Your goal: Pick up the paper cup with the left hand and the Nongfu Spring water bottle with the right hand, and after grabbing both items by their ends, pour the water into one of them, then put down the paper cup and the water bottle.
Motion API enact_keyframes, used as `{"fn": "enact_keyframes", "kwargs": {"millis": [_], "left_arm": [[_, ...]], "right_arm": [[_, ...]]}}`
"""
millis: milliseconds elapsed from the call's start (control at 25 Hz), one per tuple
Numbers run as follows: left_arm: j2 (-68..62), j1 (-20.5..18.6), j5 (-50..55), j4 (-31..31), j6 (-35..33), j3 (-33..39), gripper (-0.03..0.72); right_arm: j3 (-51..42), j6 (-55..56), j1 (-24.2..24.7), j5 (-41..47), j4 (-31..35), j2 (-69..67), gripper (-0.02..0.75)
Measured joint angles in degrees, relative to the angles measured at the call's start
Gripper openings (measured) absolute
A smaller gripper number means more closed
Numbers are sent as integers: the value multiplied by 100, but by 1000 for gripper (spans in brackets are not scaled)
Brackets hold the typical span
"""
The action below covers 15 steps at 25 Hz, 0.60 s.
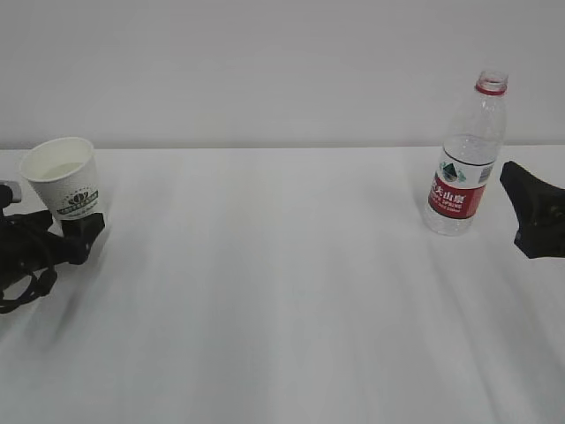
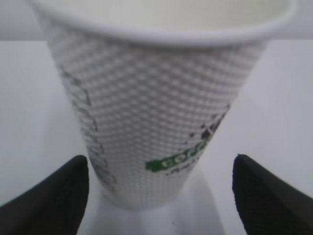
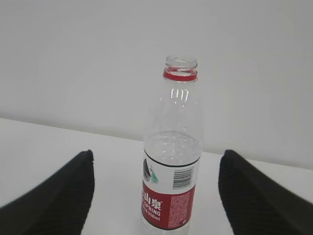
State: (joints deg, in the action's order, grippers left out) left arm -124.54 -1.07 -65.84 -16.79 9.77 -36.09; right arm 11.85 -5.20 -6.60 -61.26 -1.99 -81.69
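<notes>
White surface (image 1: 282,291), plain wall: cup (image 1: 64,177) far left, bottle (image 1: 463,168) right, both upright.
Left end effector (image 2: 156,196) and right end effector (image 3: 156,196) stand apart, unloaded; retract each straight back, avoiding contact.

I have the left gripper (image 1: 66,237) low at the left edge, jaws spread wide. The right gripper (image 1: 530,208) sits at the right edge, jaws apart.
</notes>
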Motion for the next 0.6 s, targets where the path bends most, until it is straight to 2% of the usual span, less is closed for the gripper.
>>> {"fn": "enact_keyframes", "kwargs": {"millis": [600], "left_arm": [[1188, 0, 0, 150, -70, 947, 675]], "right_arm": [[0, 0, 0, 0, 0, 0, 593]]}}
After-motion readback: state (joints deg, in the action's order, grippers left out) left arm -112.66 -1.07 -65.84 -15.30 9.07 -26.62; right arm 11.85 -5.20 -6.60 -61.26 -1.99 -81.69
